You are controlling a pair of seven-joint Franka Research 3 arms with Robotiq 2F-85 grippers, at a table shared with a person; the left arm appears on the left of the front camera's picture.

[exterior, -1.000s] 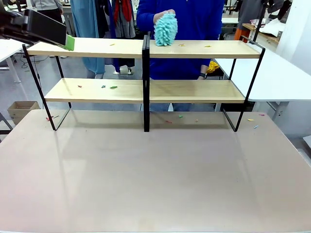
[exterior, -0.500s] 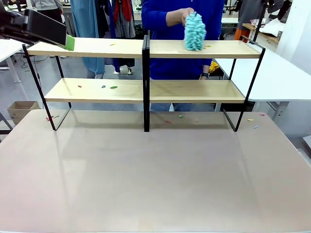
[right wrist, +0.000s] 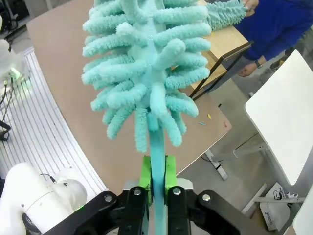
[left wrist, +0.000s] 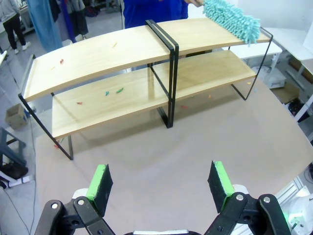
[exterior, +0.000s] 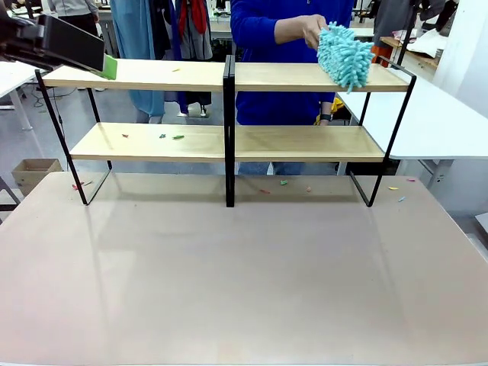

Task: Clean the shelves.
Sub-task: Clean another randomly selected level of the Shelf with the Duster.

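Observation:
The shelves (exterior: 152,75) stand across the far side of the table, two light-wood boards on a black frame (left wrist: 168,46). A person in blue holds a teal duster (exterior: 345,55) on the right end of the top board. My left gripper (left wrist: 161,183) hangs open high above the table, facing the shelves; one green pad (exterior: 108,67) shows at the top left of the front view. My right gripper (right wrist: 157,178) is shut on the handle of a second teal duster (right wrist: 146,63), held up off to the table's right side.
Small coloured scraps (exterior: 171,137) lie on the lower board's left half, a few on the top board (exterior: 176,69), and a few on the tabletop (exterior: 283,182) under and beside the shelves. A white table (exterior: 442,114) stands at the right.
The person swept the duster along the top board from the middle post to its right end. Neither of my arms has moved.

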